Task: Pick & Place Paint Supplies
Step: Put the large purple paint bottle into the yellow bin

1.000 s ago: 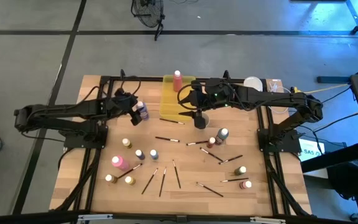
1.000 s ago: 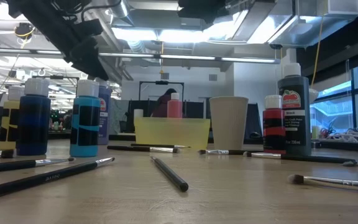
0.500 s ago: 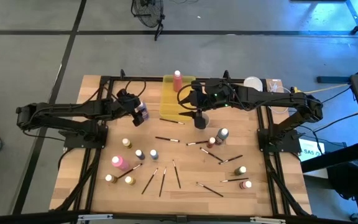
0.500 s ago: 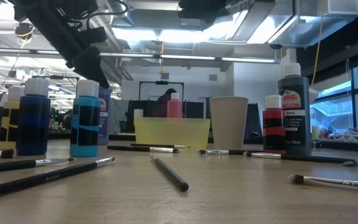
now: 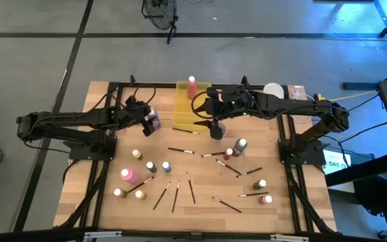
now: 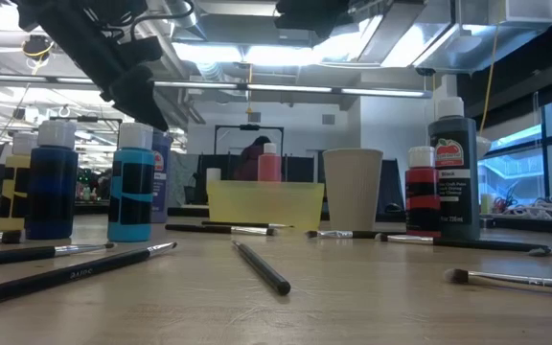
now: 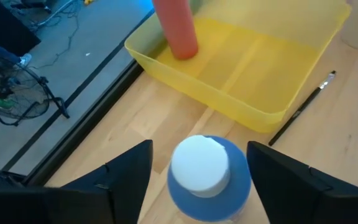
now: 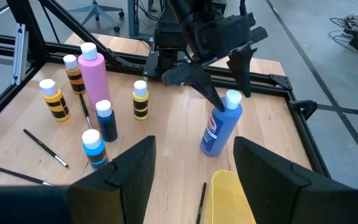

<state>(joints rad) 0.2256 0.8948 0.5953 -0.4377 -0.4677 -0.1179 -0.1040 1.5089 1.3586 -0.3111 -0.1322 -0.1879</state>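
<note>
Right wrist view shows my left gripper (image 8: pixel 225 68) now closing around the blue bottle (image 8: pixel 220 124), upright on the wood just beside the yellow tray (image 5: pixel 183 114) (not in it), so placing remains undone.

Two matte-black jointed arms, looped black cables, left pincer (image 5: pixel 152 123) with broad tapered dark fingers (image 7: pixel 129 171)

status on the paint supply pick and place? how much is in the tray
Done: one pink bottle stands in the yellow tray. In hand: left gripper straddles the blue bottle beside the tray, fingers open. Left: remaining bottles and brushes scattered on the table. Right gripper waits nearby, open.
</note>
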